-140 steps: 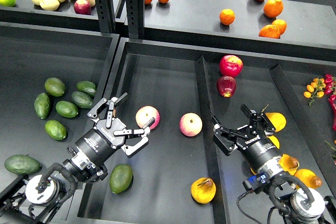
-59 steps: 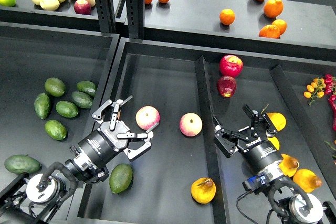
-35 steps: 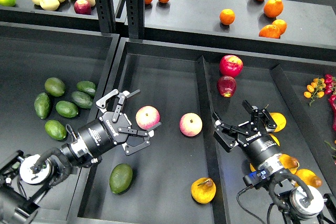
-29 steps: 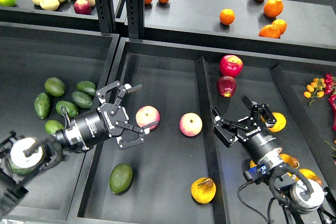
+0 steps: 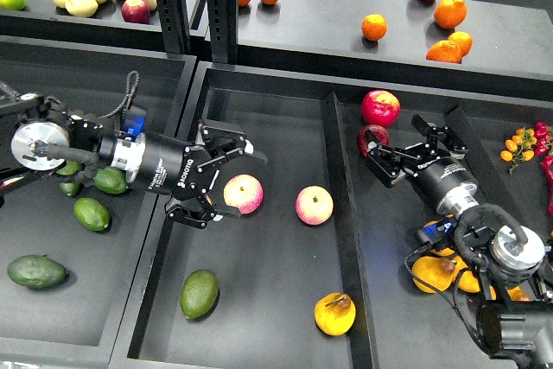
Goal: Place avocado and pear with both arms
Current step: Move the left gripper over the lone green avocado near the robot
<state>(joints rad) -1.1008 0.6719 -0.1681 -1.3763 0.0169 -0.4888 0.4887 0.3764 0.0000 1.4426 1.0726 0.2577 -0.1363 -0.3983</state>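
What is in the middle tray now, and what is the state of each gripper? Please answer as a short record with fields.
avocado: lying free, front left of the middle tray
pear: lying free, front right of the same tray
pink apples: two, one beside the left gripper, one further right
left gripper: open, empty
right gripper: open, empty

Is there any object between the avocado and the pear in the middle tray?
No. In the head view, the stretch of tray floor between the avocado and the pear is bare; both pink apples lie farther back.
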